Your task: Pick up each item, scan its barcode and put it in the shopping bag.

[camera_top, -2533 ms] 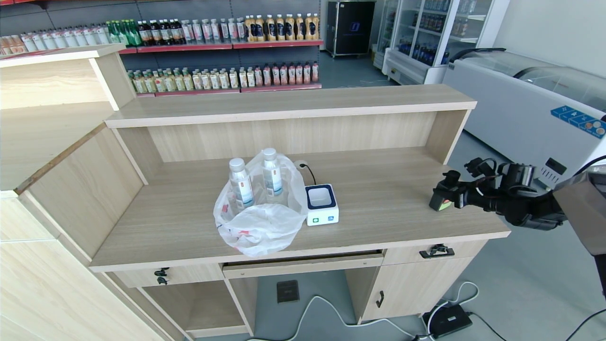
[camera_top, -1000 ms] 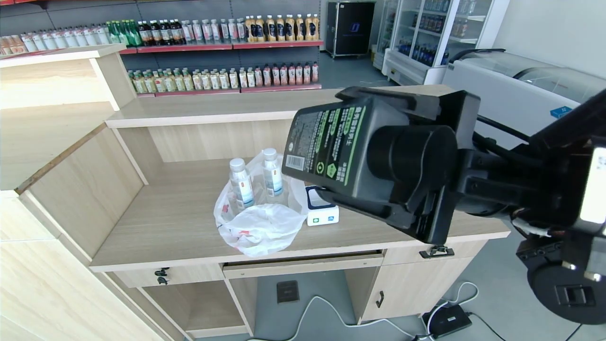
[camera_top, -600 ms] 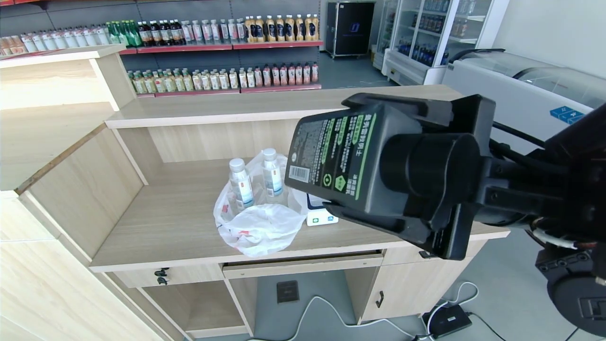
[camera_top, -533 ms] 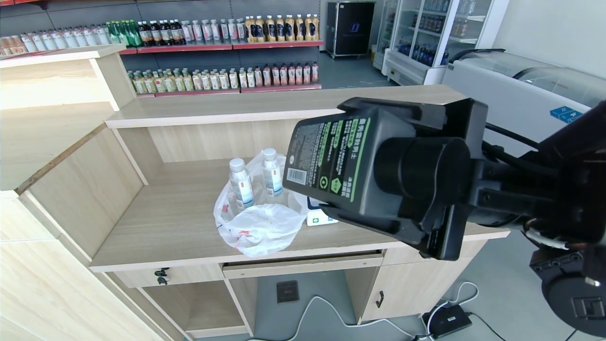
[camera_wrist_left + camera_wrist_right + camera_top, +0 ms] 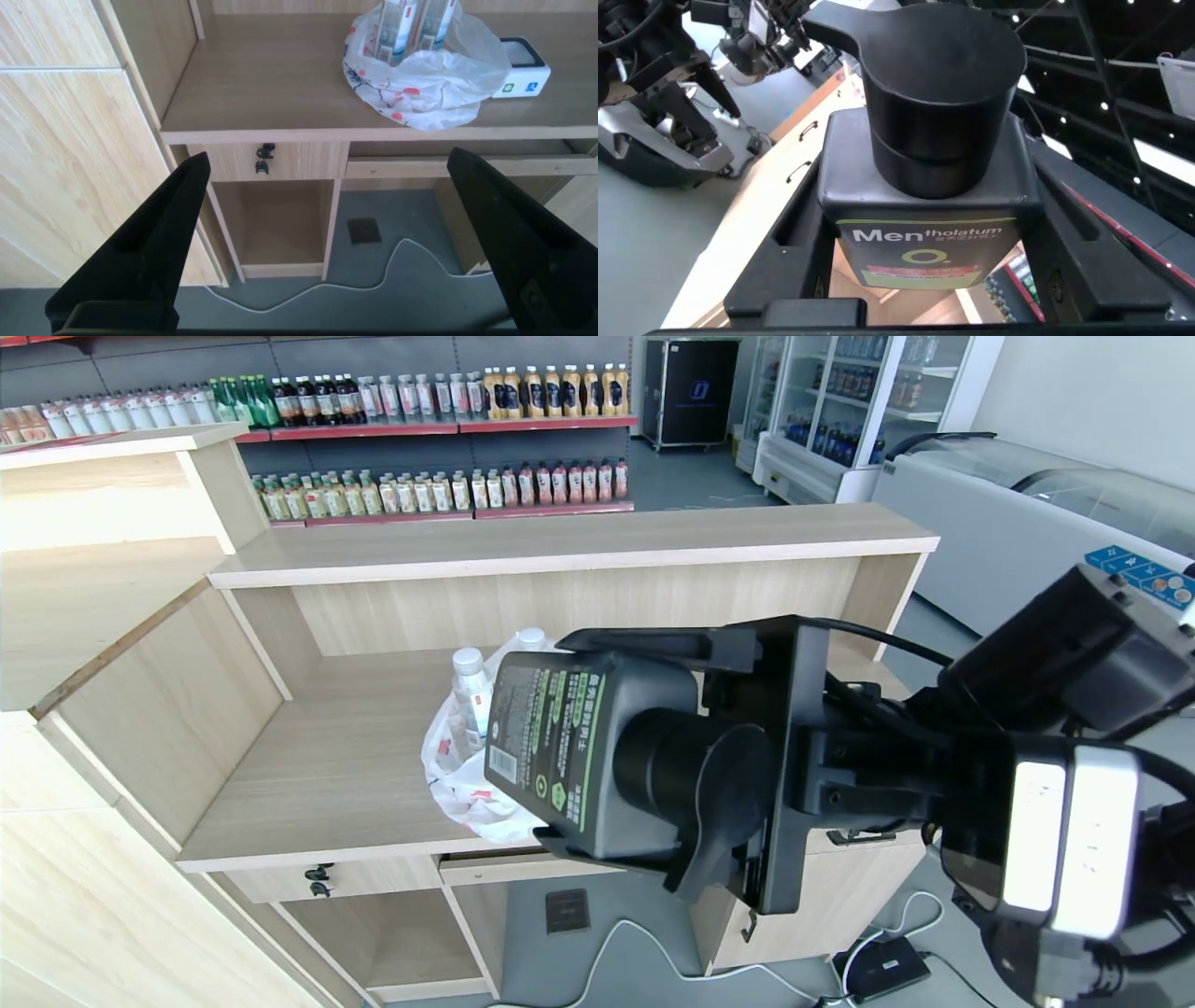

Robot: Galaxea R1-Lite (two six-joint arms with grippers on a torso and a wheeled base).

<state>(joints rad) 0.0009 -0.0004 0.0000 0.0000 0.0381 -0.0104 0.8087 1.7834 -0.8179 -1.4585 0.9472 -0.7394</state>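
One dark-grey bottle [image 5: 551, 747] with a black cap sat clamped between the fingers of my right gripper [image 5: 560, 739], one finger pressed to each side of its body. The head view showed its barcode side, and my right wrist view showed its front label. My left gripper [image 5: 329, 161] gaped wide, gripping nothing, with the shopping bag [image 5: 420, 84] and scanner [image 5: 523, 70] ahead beyond its fingertips.

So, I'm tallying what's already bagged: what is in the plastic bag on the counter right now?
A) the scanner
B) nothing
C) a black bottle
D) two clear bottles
D: two bottles stand upright inside the bag, while the black bottle is clamped in the right gripper, outside the bag.
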